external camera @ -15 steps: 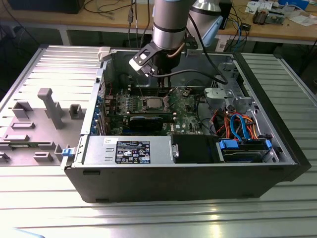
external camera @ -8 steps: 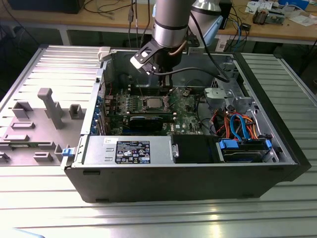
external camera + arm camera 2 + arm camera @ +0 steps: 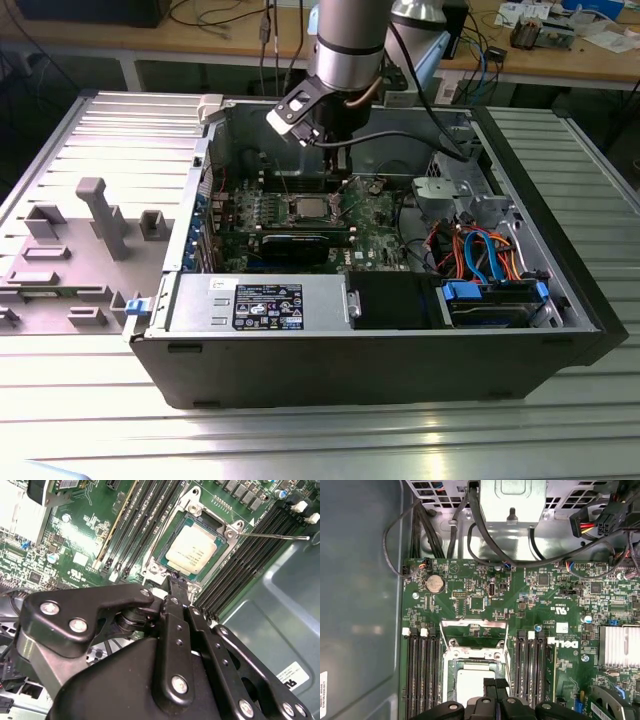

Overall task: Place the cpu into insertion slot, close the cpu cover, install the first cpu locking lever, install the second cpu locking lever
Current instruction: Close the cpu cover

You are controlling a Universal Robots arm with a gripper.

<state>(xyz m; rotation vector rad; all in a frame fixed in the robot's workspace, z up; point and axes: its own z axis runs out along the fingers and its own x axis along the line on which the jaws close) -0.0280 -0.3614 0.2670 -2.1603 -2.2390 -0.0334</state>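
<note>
Over the open case point(image 3: 350, 365), the arm point(image 3: 347, 40) is pointing straight down; the case is lying on a ribbed metal table point(image 3: 300, 440), a cluttered bench point(image 3: 200, 38) behind. The gripper point(image 3: 495, 684), fingers point(image 3: 489, 685) pinching together on nothing, is hovering beside the cpu point(image 3: 192, 550) sitting in the slot point(image 3: 451, 655), cover point(image 3: 474, 625) tilted up.

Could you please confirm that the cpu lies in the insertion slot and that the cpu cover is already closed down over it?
Not quite. The cpu does lie in the insertion slot, but the cpu cover is not closed. The first wrist view shows it swung open at the slot's edge, leaving the cpu bare.
</note>
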